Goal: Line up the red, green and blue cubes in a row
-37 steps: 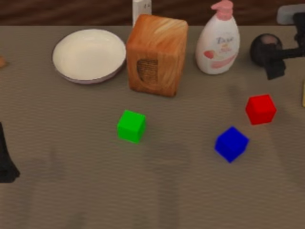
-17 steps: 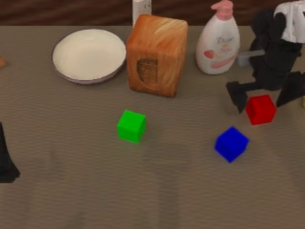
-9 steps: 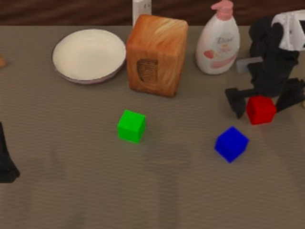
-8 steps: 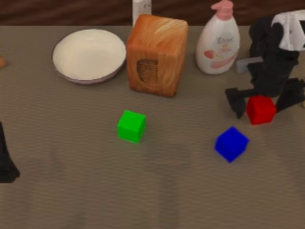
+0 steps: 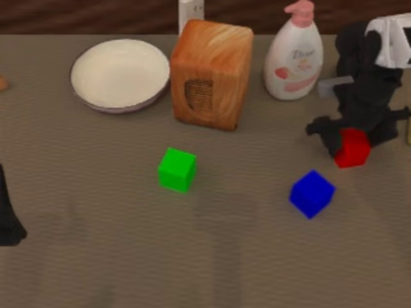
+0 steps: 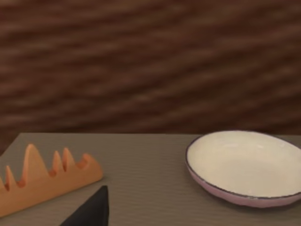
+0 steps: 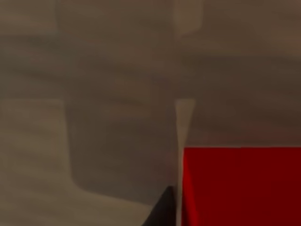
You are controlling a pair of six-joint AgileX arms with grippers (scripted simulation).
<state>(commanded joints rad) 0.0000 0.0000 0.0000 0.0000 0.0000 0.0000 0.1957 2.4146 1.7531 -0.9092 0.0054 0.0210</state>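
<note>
The red cube sits on the table at the right, and my right gripper has come down over it, shut on it with a finger pressed to each side. The right wrist view shows the red cube beside one dark fingertip. The blue cube lies loose, just nearer and to the left of the red one. The green cube stands alone in the middle of the table. My left gripper is parked at the left edge, open and holding nothing.
Along the back stand a white plate, a large brown wooden block, a pump lotion bottle and a white object. An orange toothed rack lies left of the plate.
My right arm swung in from the back right and lowered over the red cube. Its fingers, spread wide half a second ago, have closed onto the cube's sides. The cubes have not moved.
</note>
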